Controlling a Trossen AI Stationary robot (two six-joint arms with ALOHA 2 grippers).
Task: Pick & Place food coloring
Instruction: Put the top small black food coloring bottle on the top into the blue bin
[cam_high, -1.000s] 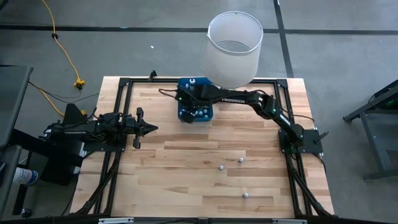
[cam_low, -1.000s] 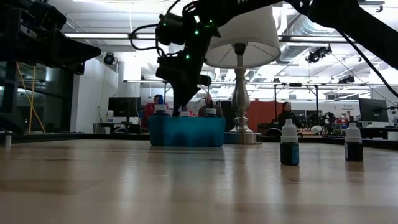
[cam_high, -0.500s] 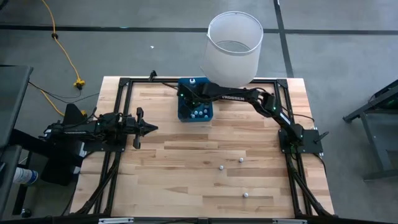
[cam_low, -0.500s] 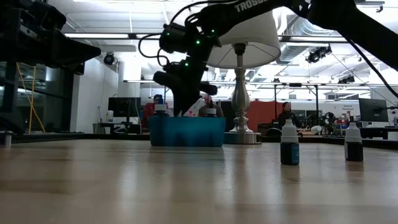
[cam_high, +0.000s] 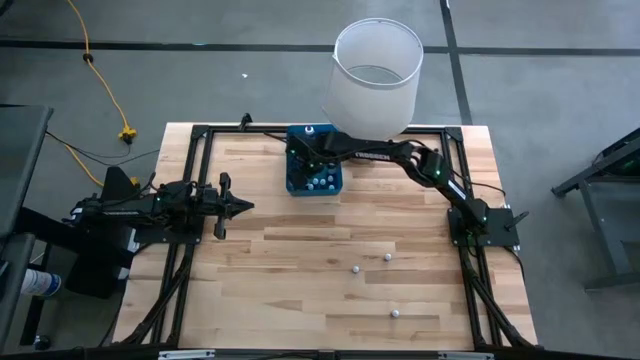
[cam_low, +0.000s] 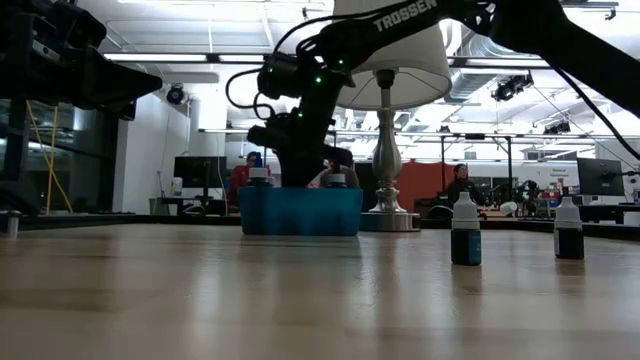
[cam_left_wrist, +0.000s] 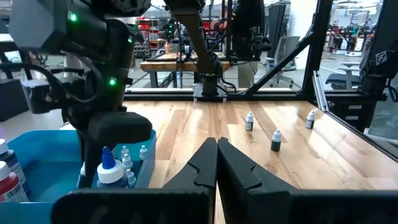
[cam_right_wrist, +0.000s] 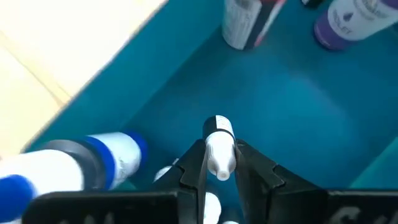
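Note:
A blue bin (cam_high: 314, 172) stands at the table's far middle, with several food coloring bottles in it. My right gripper (cam_right_wrist: 219, 163) reaches down into the bin (cam_right_wrist: 298, 106) and is shut on one small bottle with a white cap (cam_right_wrist: 219, 148). In the low view this gripper (cam_low: 300, 168) stands behind the bin's near wall (cam_low: 300, 212). Three more bottles (cam_high: 354, 269) (cam_high: 387, 257) (cam_high: 395, 313) stand upright on the wood at the near right. My left gripper (cam_high: 243, 207) waits shut and level at the table's left side. My right gripper pinches the small bottle between its two fingers (cam_right_wrist: 194, 167), which come steeply from above. The dark bottom end (cam_right_wrist: 217, 126) sticks out past the fingertips. The bottle hangs over the bin's blue floor; whether it touches the floor I cannot tell.
A lamp with a big white shade (cam_high: 375, 75) stands on its metal base (cam_low: 388, 215) just right of the bin at the far edge. Other bottles lie or stand in the bin (cam_right_wrist: 93, 163) (cam_right_wrist: 245, 22) (cam_right_wrist: 354, 18). Bare wood lies between the bin and the near edge.
My right gripper has gone down into the blue bin and a little toward the far edge, rolling its wrist, with the small bottle still between its fingers. The bottle, seen tilted above the bin's wall half a second ago, now sits lower behind it.

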